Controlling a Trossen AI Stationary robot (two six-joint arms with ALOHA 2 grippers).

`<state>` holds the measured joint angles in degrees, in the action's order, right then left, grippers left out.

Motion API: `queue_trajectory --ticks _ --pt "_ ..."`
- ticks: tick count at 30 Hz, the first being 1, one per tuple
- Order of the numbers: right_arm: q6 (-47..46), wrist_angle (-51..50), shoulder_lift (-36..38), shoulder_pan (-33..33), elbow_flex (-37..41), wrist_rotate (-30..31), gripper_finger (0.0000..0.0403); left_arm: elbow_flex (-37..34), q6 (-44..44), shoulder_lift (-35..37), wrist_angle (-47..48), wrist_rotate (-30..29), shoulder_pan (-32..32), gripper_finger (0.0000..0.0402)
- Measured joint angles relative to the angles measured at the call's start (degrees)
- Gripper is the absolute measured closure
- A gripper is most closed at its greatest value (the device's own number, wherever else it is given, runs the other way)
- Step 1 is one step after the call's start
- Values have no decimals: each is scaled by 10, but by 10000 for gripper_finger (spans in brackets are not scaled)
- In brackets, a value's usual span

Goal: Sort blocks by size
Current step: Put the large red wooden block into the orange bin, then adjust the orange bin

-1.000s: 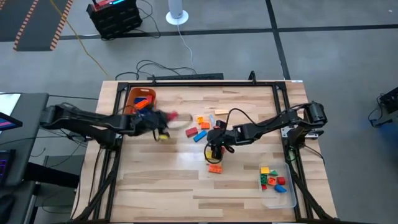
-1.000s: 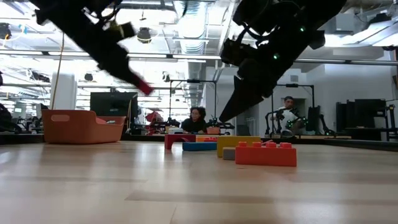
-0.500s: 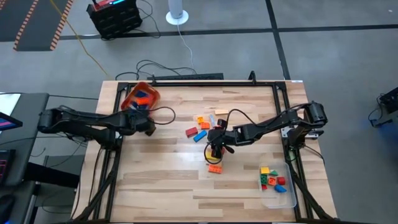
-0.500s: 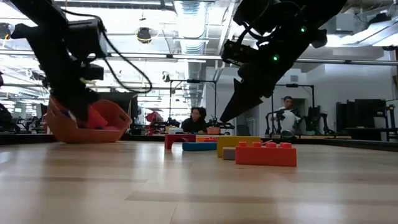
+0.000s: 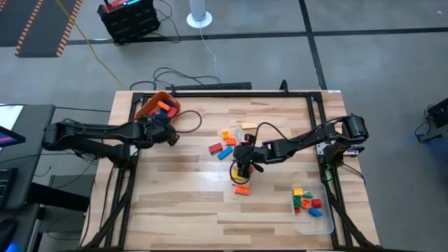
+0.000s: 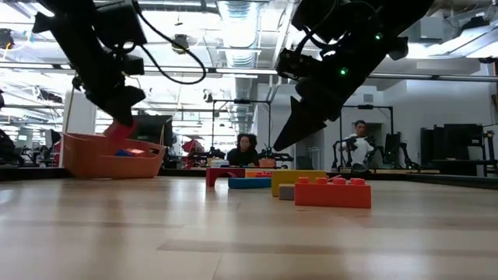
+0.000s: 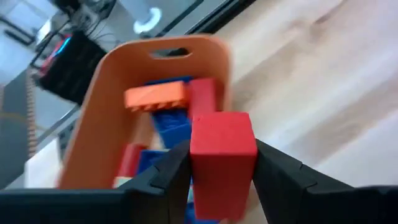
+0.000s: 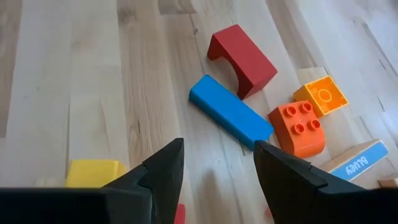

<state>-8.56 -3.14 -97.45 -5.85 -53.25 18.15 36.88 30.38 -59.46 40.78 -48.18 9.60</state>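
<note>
My left gripper (image 5: 165, 129) is shut on a red block (image 7: 222, 149) at the far left of the table. It hovers over the open top of the orange bin (image 7: 93, 124), in which red, blue and orange blocks lie. Over the loose blocks at mid-table my right gripper (image 8: 217, 155) stands open, touching nothing. Beyond its fingers lie a red arch block (image 8: 242, 59), a long blue block (image 8: 230, 115) and an orange block (image 8: 298, 127). A yellow block (image 8: 93, 171) rests flat beside one finger. My left gripper pinches the red block between its two fingers, one finger on each of two opposite sides (image 7: 198, 155). The fingers slant downward toward the bin. The block is lifted clear, just above the bin's rim (image 6: 109, 138).
A clear tray (image 5: 323, 222) with small blocks sits at the near right corner. An orange block (image 5: 241, 190) lies near my right gripper. A black frame rims the table. The wood on the near left side is bare.
My left gripper has carried the red block from the table's middle toward the far left, over the orange bin, and its wrist has rolled and tipped downward. The bin has turned a little on the table.
</note>
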Motion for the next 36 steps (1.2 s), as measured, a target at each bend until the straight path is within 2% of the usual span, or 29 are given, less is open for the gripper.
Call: queue_trajectory --ticks 5,10,16,20,25,30,36 --pt "8 24 0 -5 0 0 180 0 -19 -8 37 1 68 265" --pt "16 36 0 -13 0 0 180 0 -42 -18 58 65 118 252" --pt "17 39 0 -13 0 0 180 0 -65 -30 65 170 121 189" --pt "28 50 0 -14 0 0 180 0 -69 -53 68 235 120 161" --pt "45 68 0 -17 0 -2 180 0 -68 -85 34 275 121 153" --pt "45 66 0 -17 0 -2 180 0 -87 -107 -41 347 120 153" --pt "45 66 0 -19 0 -2 180 0 -100 -110 -87 362 120 153"
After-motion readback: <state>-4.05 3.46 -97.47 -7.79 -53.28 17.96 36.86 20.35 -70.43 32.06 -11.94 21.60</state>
